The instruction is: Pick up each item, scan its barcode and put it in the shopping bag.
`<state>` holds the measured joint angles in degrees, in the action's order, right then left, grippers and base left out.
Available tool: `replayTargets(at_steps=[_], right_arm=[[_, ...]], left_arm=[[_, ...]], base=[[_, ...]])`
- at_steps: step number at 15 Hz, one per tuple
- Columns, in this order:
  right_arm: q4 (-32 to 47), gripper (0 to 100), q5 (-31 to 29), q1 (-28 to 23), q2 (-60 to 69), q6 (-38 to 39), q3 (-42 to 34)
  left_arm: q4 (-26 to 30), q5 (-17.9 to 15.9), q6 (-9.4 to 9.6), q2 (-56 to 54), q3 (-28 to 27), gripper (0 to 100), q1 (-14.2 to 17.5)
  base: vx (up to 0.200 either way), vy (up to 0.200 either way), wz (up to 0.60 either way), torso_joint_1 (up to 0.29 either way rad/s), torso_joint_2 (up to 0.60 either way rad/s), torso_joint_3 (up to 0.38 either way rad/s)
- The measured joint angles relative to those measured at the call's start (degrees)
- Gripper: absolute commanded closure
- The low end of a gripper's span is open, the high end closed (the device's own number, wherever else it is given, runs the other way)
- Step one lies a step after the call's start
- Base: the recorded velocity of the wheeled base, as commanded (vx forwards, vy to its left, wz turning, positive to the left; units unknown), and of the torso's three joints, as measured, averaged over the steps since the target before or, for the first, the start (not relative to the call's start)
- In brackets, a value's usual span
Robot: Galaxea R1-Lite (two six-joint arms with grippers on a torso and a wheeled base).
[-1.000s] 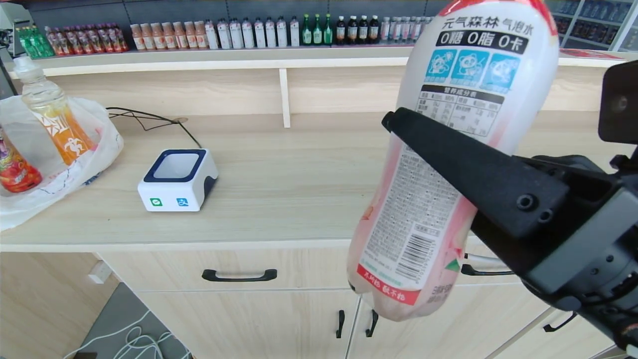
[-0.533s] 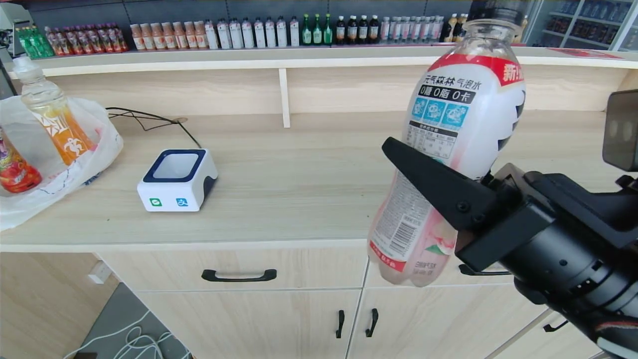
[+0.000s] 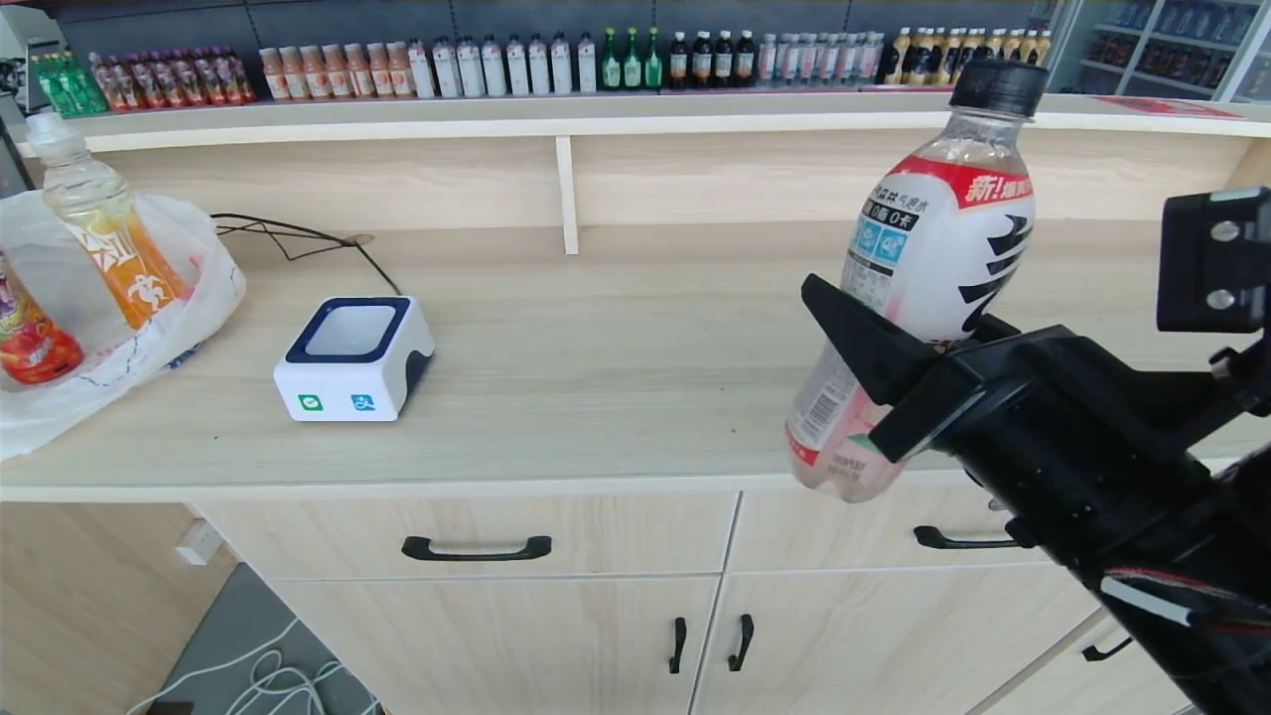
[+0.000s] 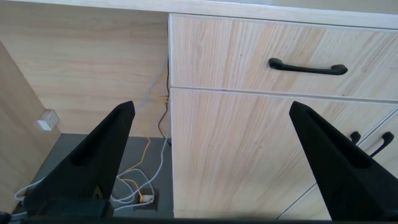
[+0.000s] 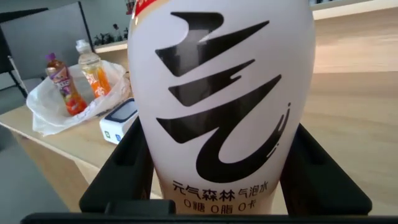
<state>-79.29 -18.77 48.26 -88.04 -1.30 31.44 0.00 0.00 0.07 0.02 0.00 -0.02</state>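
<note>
A pink-and-white drink bottle (image 3: pixel 928 268) with a black cap is held nearly upright over the counter's right front edge, with my right gripper (image 3: pixel 899 318) shut on its lower half. Its barcode faces left, toward the white and blue scanner (image 3: pixel 353 357) on the counter. The right wrist view has the bottle (image 5: pixel 221 93) close up between the fingers (image 5: pixel 124 162), with the scanner (image 5: pixel 121 118) and the bag (image 5: pixel 46 115) beyond it. The white shopping bag (image 3: pixel 194 293) lies at the far left with an orange drink bottle (image 3: pixel 104 228) and a red bottle (image 3: pixel 30 343) in it. My left gripper (image 4: pixel 211 109) is open, low before the cabinet front.
The scanner's black cable (image 3: pixel 288 238) runs along the back of the wooden counter (image 3: pixel 616 348). A raised ledge (image 3: pixel 566 124) behind it bounds the counter, and shelves of bottles stand farther back. Drawers with black handles (image 4: pixel 308 65) sit below.
My right gripper has carried the bottle away from the camera, to the right and over the counter edge. The bottle has tipped more upright, and its cap has come into view.
</note>
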Motion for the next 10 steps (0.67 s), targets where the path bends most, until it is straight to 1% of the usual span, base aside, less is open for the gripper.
replayTargets(at_steps=[2,5,7,10], right_arm=[[-0.33,100,-0.2,-1.05,-0.11,-1.84,0.23],[-0.35,100,-0.2,-1.49,-0.38,-1.97,0.43],[-0.33,100,0.11,-1.41,-0.73,-1.76,0.48],[-0.02,100,2.82,-1.29,-1.16,-1.69,0.69]], left_arm=[[0.0,0.0,-0.02,0.0,0.0,0,-0.05],[0.0,0.0,-0.07,0.0,0.0,0,0.02],[0.0,0.0,-0.05,0.0,0.0,0,0.02],[0.02,0.0,-0.1,0.0,0.0,0,0.0]], base=[[0.0,0.0,0.0,0.0,0.0,0.0],[0.0,0.0,0.0,0.0,0.0,0.0],[0.0,0.2,0.0,0.002,0.0,0.0],[0.0,0.2,0.0,0.002,0.0,0.006]])
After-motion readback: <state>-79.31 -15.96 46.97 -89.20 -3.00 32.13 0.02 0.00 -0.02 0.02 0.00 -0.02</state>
